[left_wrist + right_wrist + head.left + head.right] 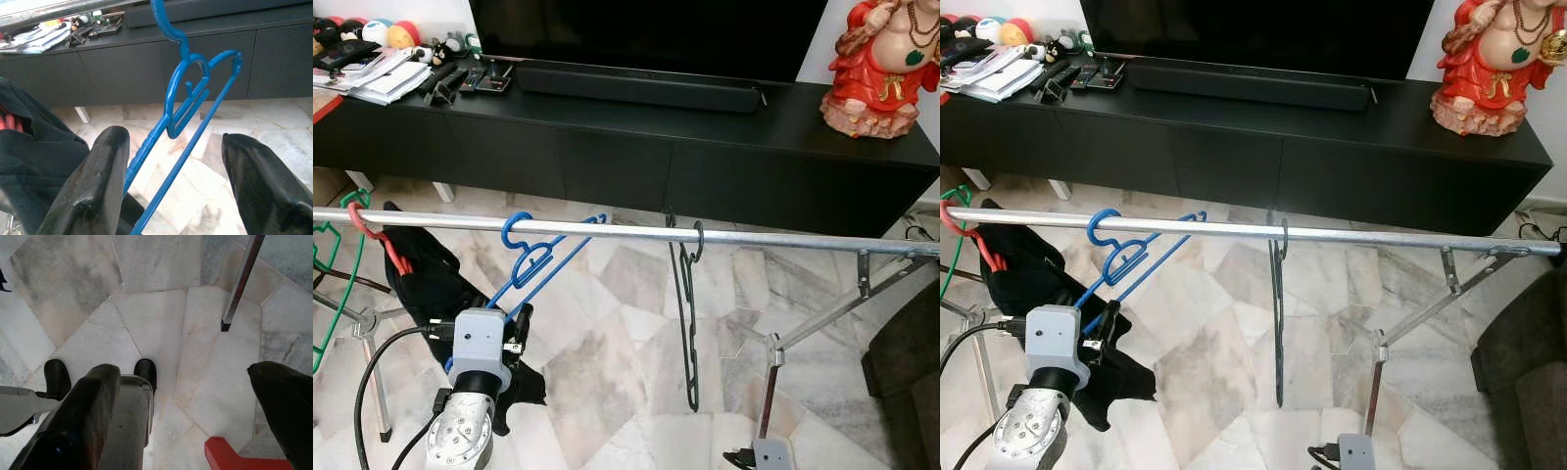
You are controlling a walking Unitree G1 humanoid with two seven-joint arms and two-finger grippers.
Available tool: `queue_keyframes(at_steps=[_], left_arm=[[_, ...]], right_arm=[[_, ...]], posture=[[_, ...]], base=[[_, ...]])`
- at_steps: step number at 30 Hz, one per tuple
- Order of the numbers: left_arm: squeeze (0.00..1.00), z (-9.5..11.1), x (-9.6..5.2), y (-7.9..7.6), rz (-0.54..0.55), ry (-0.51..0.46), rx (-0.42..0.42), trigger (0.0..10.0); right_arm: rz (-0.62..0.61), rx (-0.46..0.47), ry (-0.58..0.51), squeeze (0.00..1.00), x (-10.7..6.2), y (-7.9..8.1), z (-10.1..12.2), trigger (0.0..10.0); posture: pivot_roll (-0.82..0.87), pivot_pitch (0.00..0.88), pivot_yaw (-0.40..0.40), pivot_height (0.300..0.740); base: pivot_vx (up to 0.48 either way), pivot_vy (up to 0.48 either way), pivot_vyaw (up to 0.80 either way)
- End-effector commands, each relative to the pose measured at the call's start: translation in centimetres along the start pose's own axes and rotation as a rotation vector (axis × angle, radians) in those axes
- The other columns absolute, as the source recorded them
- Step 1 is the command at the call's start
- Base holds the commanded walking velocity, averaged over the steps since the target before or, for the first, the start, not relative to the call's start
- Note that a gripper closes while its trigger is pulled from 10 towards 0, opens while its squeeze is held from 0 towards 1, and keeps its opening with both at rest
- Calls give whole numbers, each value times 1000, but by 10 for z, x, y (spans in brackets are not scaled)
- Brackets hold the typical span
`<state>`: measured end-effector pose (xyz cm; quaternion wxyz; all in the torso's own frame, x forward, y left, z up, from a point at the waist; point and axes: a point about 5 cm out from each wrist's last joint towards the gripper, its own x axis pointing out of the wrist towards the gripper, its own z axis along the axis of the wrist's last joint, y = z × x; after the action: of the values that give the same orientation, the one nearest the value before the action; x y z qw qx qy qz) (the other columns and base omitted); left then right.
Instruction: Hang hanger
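Observation:
A blue hanger (543, 257) has its hook over the long metal rail (607, 230) and slants down toward me. My left gripper (171, 186) sits just below it, open. The hanger's lower bars (161, 161) pass between the two black fingers (93, 186) and run close along one of them. A dark green hanger (688, 313) hangs straight down from the rail further right. My right gripper (181, 421) is low at the right and points at the marble floor, open and holding nothing.
A black garment (426, 274) on a red hanger (372, 230) and a green hanger (328, 255) hang at the rail's left end. The rack's legs (769, 382) stand at both left and right. Behind is a black TV console (607, 147) with a red statue (881, 64).

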<state>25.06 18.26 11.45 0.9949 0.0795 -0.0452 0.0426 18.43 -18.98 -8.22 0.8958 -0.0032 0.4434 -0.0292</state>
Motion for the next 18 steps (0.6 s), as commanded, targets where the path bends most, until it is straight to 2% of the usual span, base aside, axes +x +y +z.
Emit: queue_keyframes(at_steps=[1,18], left_arm=[[0,2,-2,1,5,-14,-3,10000],[0,1,-2,1,13,-7,-18,10000]], right_arm=[[-7,12,23,0,-1,-1,-7,10000],[-11,19,16,0,-1,-1,-7,10000]], posture=[[-46,181,6,740],[-50,184,6,740]], base=[[0,0,0],[0,0,0]])
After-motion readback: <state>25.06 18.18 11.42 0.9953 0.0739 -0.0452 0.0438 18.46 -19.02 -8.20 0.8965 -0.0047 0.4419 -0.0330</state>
